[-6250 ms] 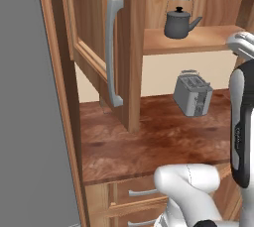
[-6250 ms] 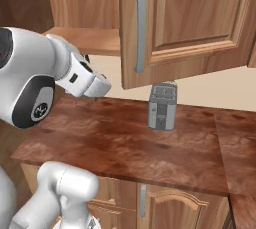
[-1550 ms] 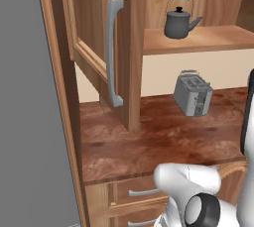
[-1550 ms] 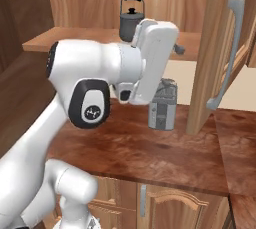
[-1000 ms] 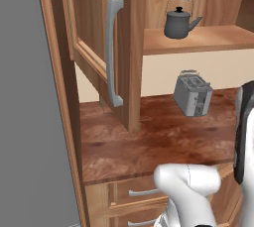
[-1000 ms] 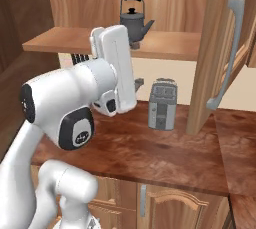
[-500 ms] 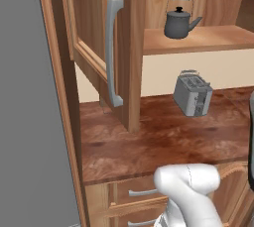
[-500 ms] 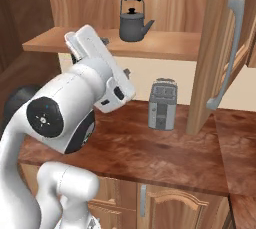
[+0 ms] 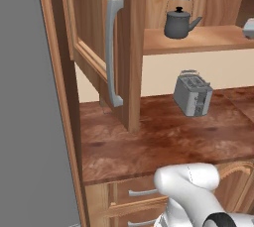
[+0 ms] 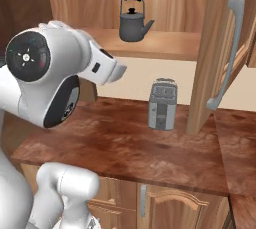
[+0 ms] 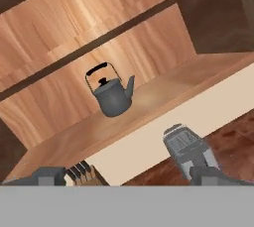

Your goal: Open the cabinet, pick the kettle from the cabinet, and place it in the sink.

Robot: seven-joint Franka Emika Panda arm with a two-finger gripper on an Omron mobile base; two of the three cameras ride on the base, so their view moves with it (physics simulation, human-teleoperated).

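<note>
A: What does the left base view give you?

B: The cabinet (image 9: 119, 52) stands open, its door swung out toward us with the grey bar handle (image 9: 113, 52) facing front. The kettle (image 9: 179, 19) sits upright on the wooden shelf (image 9: 218, 40) inside. Below it, the toaster (image 9: 192, 93) rests on the surface (image 9: 149, 141).

A: And from the right base?

B: Same kettle (image 10: 133, 21) on the shelf, spout to the right. The other door (image 10: 220, 48) hangs open on the right side. The toaster (image 10: 162, 104) is directly under the shelf edge. The arm (image 10: 55, 73) bulks large at the left.

A: The hand view?

B: The picture is tilted. The kettle (image 11: 112, 92) is ahead, well apart from the pincer (image 11: 129, 175), whose two fingertips (image 11: 49, 175) sit spread wide with nothing between them. The toaster (image 11: 186, 147) lies close by the right tip, and a knife block (image 11: 83, 173) peeks up beside the left one.
</note>
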